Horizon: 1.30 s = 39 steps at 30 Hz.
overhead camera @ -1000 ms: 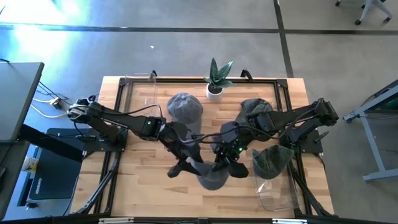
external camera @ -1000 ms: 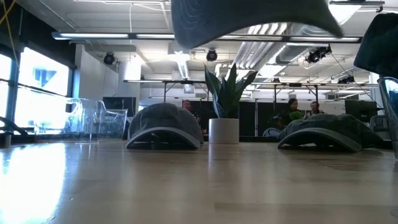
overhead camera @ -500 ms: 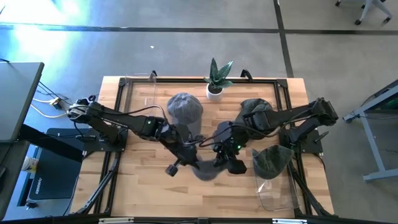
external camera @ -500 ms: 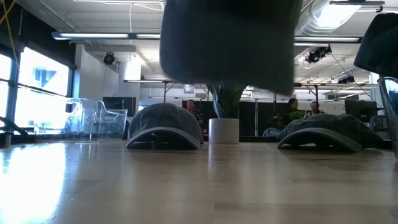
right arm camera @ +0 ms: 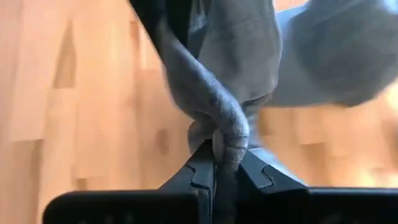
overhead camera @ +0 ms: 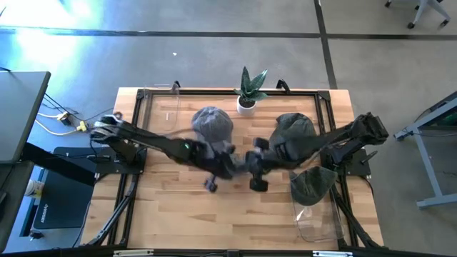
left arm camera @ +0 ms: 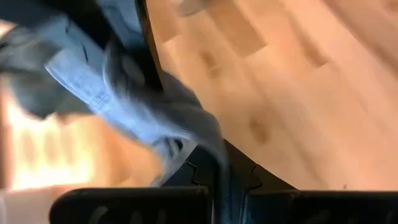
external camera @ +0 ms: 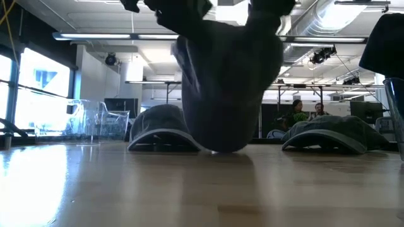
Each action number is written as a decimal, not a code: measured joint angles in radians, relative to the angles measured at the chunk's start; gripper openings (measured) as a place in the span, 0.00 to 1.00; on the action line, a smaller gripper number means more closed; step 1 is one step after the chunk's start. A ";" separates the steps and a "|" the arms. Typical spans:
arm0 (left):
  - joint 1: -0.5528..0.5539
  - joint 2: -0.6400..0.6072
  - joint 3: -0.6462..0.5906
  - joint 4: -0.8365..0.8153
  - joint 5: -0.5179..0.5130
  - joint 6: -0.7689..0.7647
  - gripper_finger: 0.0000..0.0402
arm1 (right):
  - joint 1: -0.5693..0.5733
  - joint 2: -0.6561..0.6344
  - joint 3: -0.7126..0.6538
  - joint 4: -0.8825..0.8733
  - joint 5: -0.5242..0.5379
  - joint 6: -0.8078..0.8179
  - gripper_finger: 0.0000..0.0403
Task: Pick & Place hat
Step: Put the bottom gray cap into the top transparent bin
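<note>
While both hands [overhead camera: 239, 165] pinch it — bunched, soft grey hat [external camera: 224, 94] sags over wood-grain table [external camera: 126, 189].

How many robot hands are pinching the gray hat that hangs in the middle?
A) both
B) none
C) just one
A: the left gripper and the right gripper each have their fingers shut on a fold of the gray hat, which hangs between them over the table.

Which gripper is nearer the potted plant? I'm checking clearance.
Right, narrowly. The right gripper sits below the potted plant, the left gripper farther toward the left; both pinch the grey hat.
</note>
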 joint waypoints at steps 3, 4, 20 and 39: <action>-0.046 0.070 -0.005 -0.021 0.019 -0.081 0.00 | 0.049 0.003 -0.135 0.210 -0.059 0.069 0.05; -0.058 0.087 -0.004 -0.020 0.053 -0.122 0.00 | 0.063 0.005 -0.180 0.283 -0.071 0.098 0.05; -0.094 0.172 -0.003 -0.184 0.432 -0.557 0.43 | 0.137 0.153 -0.374 0.802 -0.291 0.241 0.34; -0.118 0.216 -0.003 -0.018 0.165 -0.952 0.13 | 0.103 0.127 -0.315 0.587 -0.158 0.490 0.18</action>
